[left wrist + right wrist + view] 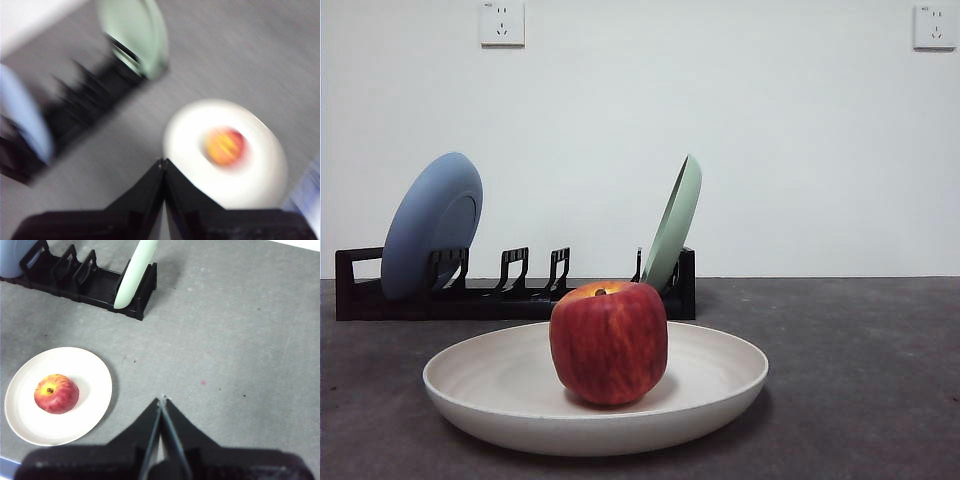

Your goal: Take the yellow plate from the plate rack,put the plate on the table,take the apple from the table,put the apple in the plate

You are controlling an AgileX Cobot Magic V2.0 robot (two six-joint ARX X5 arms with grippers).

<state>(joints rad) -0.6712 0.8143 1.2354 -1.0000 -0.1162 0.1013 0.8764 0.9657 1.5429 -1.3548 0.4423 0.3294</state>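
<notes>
The yellow plate (510, 385) lies flat on the table (860, 380) in front of the plate rack (520, 295). The red apple (609, 342) sits in the middle of the plate. The plate (85, 385) and apple (56, 393) also show in the right wrist view, and blurred in the left wrist view, plate (255, 170) and apple (224, 146). My left gripper (163, 162) is shut and empty, up above the table beside the plate. My right gripper (162, 401) is shut and empty, above bare table away from the plate. Neither arm shows in the front view.
The rack holds a blue plate (432, 222) at its left end and a pale green plate (673, 222) at its right end, with free slots between them. A white wall with two sockets stands behind.
</notes>
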